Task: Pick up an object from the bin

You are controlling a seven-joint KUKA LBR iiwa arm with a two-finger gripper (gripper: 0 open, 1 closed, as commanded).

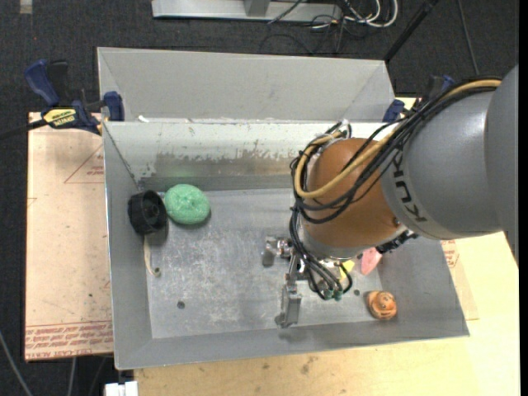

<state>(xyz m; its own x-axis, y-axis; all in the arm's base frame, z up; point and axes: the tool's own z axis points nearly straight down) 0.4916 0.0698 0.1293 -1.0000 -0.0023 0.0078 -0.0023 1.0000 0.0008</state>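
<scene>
My gripper (280,280) hangs low over the bin floor, right of the middle and near the front wall. Its two metal fingers stand apart, open, with bare floor between them. A small orange lumpy thing (381,304) lies to its right near the front right corner. A pink piece (370,261) and a bit of yellow (346,265) peek out from under the arm's brown cover, just right of the gripper.
A green textured ball (188,204) and a black round ring-like thing (148,214) lie side by side at the back left. The arm with its brown cover and cables hangs over the bin's right half.
</scene>
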